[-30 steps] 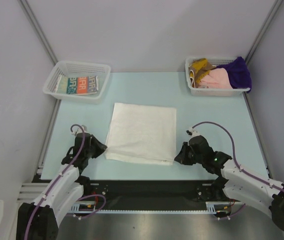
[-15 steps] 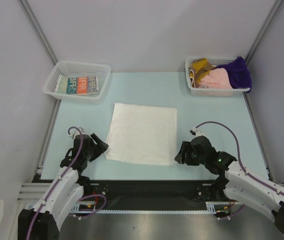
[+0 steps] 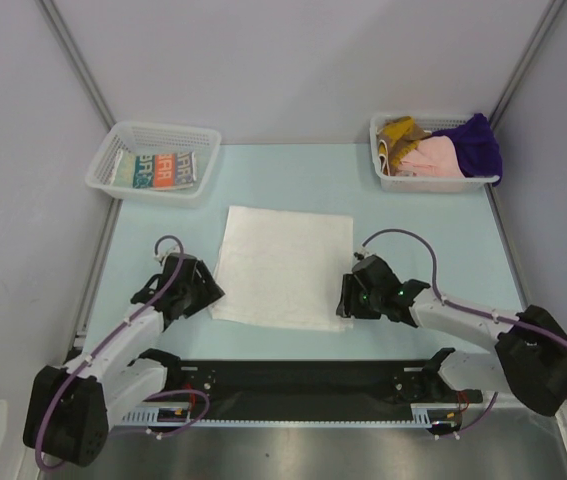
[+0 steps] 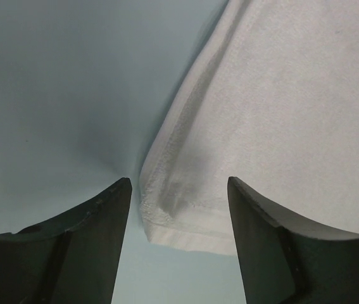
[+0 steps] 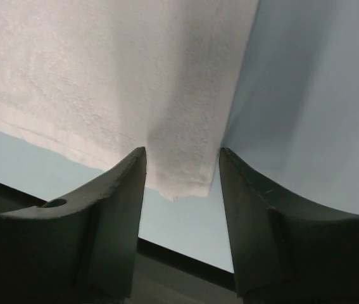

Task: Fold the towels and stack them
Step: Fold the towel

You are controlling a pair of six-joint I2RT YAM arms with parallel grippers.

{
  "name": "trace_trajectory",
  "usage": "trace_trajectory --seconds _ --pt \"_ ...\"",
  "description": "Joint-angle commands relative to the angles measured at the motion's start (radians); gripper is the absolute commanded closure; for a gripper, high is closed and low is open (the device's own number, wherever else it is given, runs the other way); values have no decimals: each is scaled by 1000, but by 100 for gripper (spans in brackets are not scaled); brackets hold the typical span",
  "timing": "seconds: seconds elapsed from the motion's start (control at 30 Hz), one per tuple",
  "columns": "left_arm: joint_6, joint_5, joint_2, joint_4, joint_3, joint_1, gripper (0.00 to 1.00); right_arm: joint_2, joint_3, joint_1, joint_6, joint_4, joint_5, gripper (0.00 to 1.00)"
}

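**Take both near corners together**

Lying flat on the table (image 3: pixel 153 240): the white towel (image 3: pixel 283 265), apparently doubled over, judging by the layered hem in the left wrist view. Beyond the white towel's far-left corner, a mesh basket (image 3: pixel 101 172) with a printed towel (image 3: pixel 159 170). Beyond its far-right corner, a second mesh basket (image 3: pixel 388 180) heaped with a pink towel (image 3: pixel 431 155), a purple towel (image 3: pixel 475 145) and a mustard towel (image 3: pixel 399 128).

At the white towel's near-left corner, the left gripper (image 3: pixel 206 296), parted fairly wide astride the hem, clasping nothing. At the near-right corner, the right gripper (image 3: pixel 346 300), about half open, corner tip between the fingers, likewise empty.

Probably the moment before the pinch. Press low so that one finger slips beneath every layer, not just the top one. Close both sides at once. Lift only enough to clear the cloth, carry toward the white towel's far edge, keep the span taut, and match corners before letting go. Beware dragging the whole cloth along the surface.
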Motion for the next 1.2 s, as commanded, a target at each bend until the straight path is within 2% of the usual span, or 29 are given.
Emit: trace_trajectory --seconds 0.0,0.03,0.1,0.13,0.2,0.27,0.33,0.37,0.47,0.57,0.63,0.7,0.77,0.83,1.0,1.07,1.17 --pt "41 -45 35 -51 87 -14 32 70 47 5 -38 61 6 46" --pt "47 -44 41 -56 104 -14 34 102 51 5 -39 69 4 54" --pt "68 -30 69 -51 119 -16 35 136 68 3 -42 93 8 64" --pt "75 -21 81 -49 133 -16 36 165 78 2 -44 96 11 79" --pt "96 4 134 -37 150 -19 38 185 94 -7 -50 87 38 86" --pt "119 33 176 -28 184 -27 40 189 117 -58 -73 55 57 99" --pt "147 45 224 -33 227 -34 43 174 122 -113 -94 37 58 100" --pt "159 48 231 -37 239 -39 43 154 127 -182 -116 15 58 100" --pt "182 51 268 -48 273 -43 46 123 128 -253 -149 12 20 100" --pt "209 80 311 -51 293 -43 48 149 142 -250 -153 7 32 100" --pt "220 96 325 -54 299 -51 48 157 142 -241 -153 15 24 93" --pt "227 93 317 -65 296 -62 48 147 145 -213 -147 0 50 83" --pt "217 87 290 -69 267 -74 48 96 154 -192 -145 -40 86 64" --pt "205 93 280 -69 233 -80 48 26 180 -152 -147 -81 104 54" --pt "165 113 241 -57 179 -108 48 -22 257 -49 -162 -155 162 48" --pt "151 110 233 -72 169 -114 47 -18 268 17 -179 -122 143 45" --pt "138 85 199 -109 178 -126 47 37 295 106 -186 -83 162 46"
